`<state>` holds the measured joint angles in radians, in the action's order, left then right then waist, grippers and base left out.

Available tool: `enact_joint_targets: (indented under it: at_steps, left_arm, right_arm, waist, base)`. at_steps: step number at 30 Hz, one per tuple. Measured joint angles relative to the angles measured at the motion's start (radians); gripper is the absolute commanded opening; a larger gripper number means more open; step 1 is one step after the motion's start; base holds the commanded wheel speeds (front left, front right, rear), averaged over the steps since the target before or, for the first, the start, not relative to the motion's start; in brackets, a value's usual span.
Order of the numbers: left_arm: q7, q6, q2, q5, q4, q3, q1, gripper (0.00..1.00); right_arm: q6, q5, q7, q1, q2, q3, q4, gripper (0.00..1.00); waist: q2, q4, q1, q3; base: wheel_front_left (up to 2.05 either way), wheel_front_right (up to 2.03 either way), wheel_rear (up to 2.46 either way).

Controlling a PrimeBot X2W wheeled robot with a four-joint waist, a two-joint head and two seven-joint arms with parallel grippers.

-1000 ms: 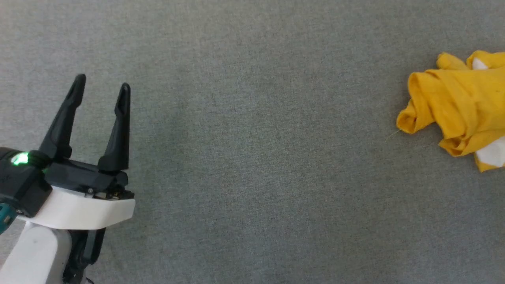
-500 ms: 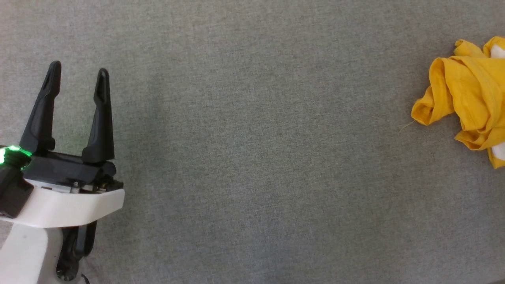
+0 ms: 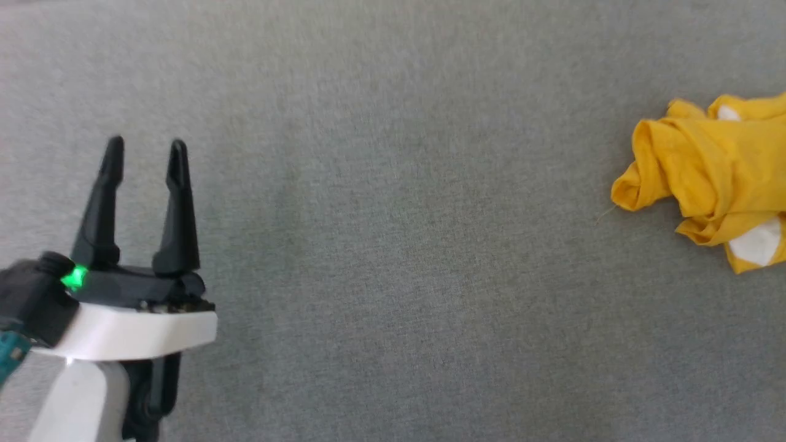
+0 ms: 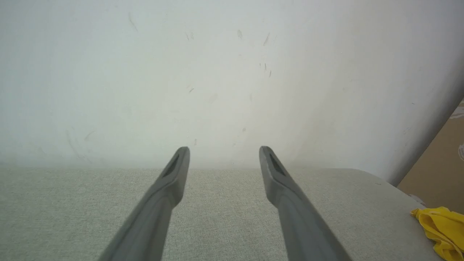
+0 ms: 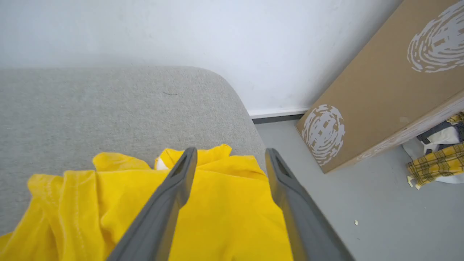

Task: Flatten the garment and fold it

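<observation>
Garment (image 3: 706,178) partly beyond head view's right edge

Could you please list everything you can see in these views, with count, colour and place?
garment: one, yellow with white patches, crumpled at the surface's right end
surface: one, grey fabric, under the garment
wall: one, white, behind the surface
box: one, brown with white prints, on the floor
floor: one, grey, right of the surface
cloth pile: one, yellow plaid and white, beside the box
left tool: one, dark, open, over bare surface
right tool: one, dark, open, over the garment
</observation>
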<state>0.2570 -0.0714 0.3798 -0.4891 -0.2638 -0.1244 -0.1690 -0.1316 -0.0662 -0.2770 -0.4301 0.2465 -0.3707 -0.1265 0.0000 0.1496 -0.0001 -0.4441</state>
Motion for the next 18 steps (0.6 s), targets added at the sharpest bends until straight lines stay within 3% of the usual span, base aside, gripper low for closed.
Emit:
enact_joint_targets:
  at_steps: [9,18]
  left_arm:
    - [0.0,0.009,-0.065,0.081,0.033,0.018,0.102,1.0]
    - [0.0,0.009,-0.121,0.204,0.048,0.017,0.197,1.0]
  right_arm:
    - [0.0,-0.042,0.132,0.152,-0.133,0.084,0.156,1.0]
    - [0.0,-0.026,0.349,0.317,-0.188,0.13,0.215,1.0]
  waist:
    - [0.0,-0.025,-0.0002,0.147]
    - [0.0,-0.075,-0.0002,0.277]
  base:
    - [0.0,0.0,0.0]
    - [0.0,0.0,0.0]
